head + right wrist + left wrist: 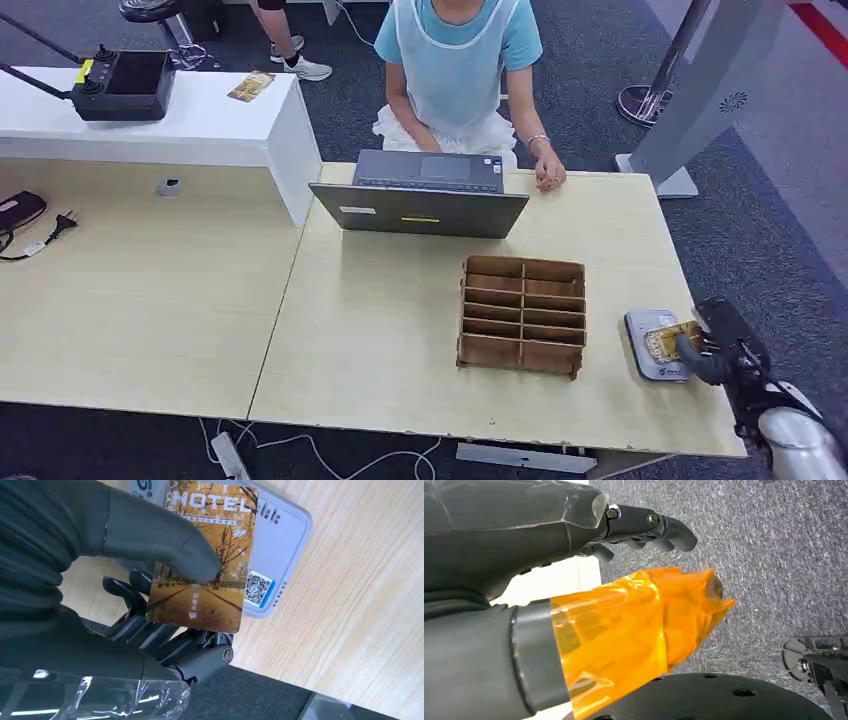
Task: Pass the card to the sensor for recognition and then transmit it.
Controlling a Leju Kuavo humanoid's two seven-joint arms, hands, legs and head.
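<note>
Right hand (150, 595) gripping the card (205, 555), thumb pressed on its printed face, fingers under it. Card held just over the grey sensor (280, 535), lying on the counter (400, 330) past the fingertips. Left hand (639, 527) hanging above carpet, fingers loosely curled, holding nothing.

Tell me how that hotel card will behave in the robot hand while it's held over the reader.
The hotel card looks thin and flat with no visible bend, so it is probably stiff and light. Its glossy printed face may be slippery under the thumb of the right robot hand, which pinches it. Held over the grey reader, it could pivot or slide if nudged.
</note>
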